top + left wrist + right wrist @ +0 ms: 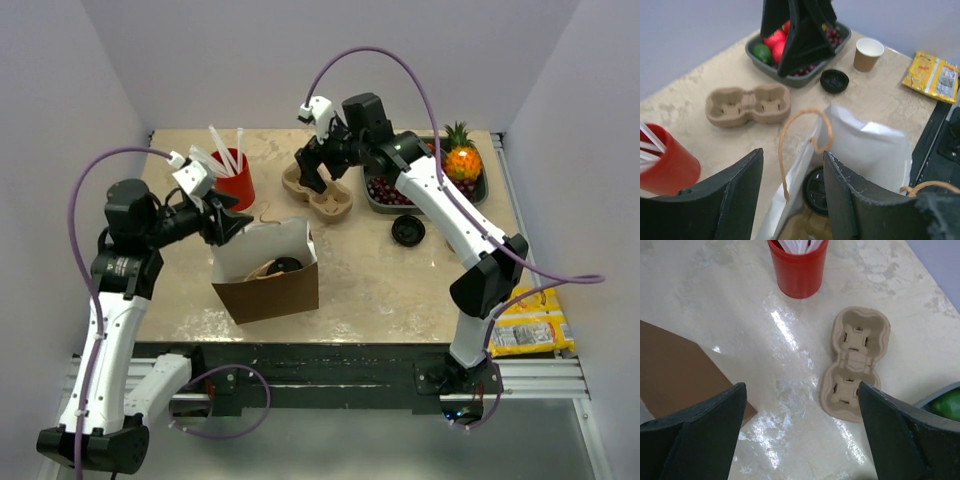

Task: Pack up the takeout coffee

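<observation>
The takeout coffee (286, 266) stands inside the brown paper bag (272, 292); only its black lid shows. In the left wrist view the lid (815, 191) sits low in the bag's white interior (875, 150). My left gripper (226, 224) is open at the bag's upper left edge. In the left wrist view the left gripper (792, 156) straddles the bag's rim and a tan handle (784, 150). My right gripper (316, 166) is open and empty above the cardboard cup carrier (322, 192). In the right wrist view the right gripper (801, 386) hovers beside the carrier (855, 362).
A loose black lid (407, 231) lies right of the bag, and a lidless tan cup (868, 54) stands beyond it. A grey tray (480, 192) holds fruit and a pineapple (460, 160). A red cup (234, 178) holds straws. A yellow packet (530, 325) lies off the table's right edge.
</observation>
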### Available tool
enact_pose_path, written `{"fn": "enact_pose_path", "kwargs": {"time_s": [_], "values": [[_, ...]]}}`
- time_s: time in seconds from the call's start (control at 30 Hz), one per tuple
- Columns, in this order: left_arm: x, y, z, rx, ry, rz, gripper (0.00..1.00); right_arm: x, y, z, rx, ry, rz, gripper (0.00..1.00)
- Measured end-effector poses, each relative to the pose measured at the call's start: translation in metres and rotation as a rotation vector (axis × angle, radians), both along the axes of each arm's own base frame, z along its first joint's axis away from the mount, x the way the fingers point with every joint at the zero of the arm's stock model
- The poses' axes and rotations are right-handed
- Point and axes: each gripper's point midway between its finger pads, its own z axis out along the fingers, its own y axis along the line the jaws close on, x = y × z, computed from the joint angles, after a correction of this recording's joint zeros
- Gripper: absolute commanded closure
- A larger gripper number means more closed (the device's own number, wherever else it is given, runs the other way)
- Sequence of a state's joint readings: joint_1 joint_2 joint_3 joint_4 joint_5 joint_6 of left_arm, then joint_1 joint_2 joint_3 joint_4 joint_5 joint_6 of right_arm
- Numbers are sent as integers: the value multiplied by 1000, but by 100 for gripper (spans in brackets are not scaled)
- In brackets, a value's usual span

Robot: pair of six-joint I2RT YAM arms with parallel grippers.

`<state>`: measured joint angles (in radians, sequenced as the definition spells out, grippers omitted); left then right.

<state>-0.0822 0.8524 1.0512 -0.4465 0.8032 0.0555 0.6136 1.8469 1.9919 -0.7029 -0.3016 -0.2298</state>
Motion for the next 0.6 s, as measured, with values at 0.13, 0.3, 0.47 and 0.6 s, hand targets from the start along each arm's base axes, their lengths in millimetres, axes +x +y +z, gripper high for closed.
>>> {"fn": "enact_pose_path", "kwargs": {"time_s": [0.13,0.3,0.47,0.6], "values": [[-6,4,52,21,-122,13,39,-2,9,23,72,-18,37,3],[11,20,89,48,-230,134,42,-2,16,36,131,-23,48,3],[87,39,74,83,-182,302,43,8,13,44,179,-22,2,5],[161,55,18,145,-28,418,45,31,-7,50,207,-32,-93,6]]}}
